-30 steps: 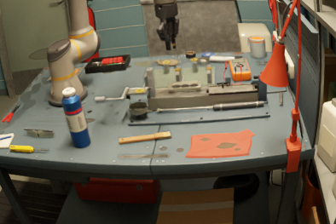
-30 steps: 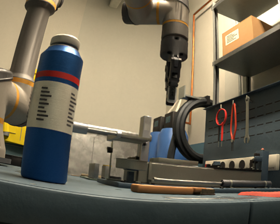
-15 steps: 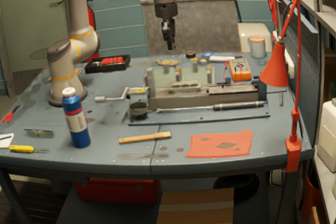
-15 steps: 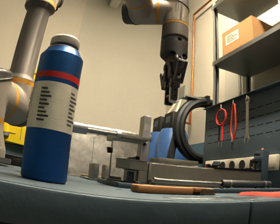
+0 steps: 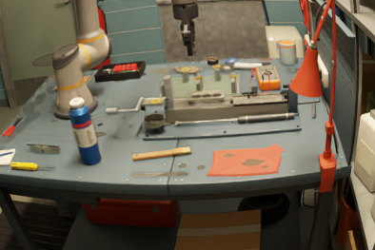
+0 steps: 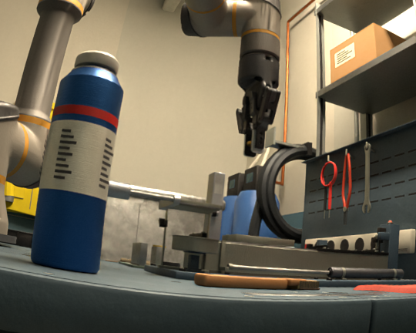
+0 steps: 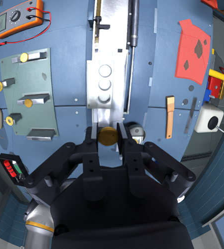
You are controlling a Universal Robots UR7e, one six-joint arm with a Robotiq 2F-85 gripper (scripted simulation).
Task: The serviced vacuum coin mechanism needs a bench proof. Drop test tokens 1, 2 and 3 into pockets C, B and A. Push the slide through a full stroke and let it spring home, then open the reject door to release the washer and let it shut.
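Note:
A brass test token (image 7: 108, 136) sits clamped between the closed fingers of my gripper (image 7: 107, 137), high above the bench and the coin mechanism (image 5: 223, 104). The gripper (image 5: 189, 47) hangs over the end of the mechanism's slide. The slide's three round pockets (image 7: 104, 83) lie in a row ahead of the token, all empty. On the green stand (image 7: 28, 92) four more brass tokens (image 7: 24, 57) (image 7: 28, 103) rest on their ledges, and the nearest ledge (image 7: 40, 134) is bare. The slide's handle (image 5: 124, 109) sticks out to the left of the mechanism.
A blue spray bottle (image 5: 84, 131) stands at the bench's front left. An orange multimeter (image 5: 268, 78) lies behind the mechanism, a red lamp (image 5: 314, 71) on the right edge, a red cloth (image 5: 245, 160) and a wooden-handled tool (image 5: 161, 153) in front.

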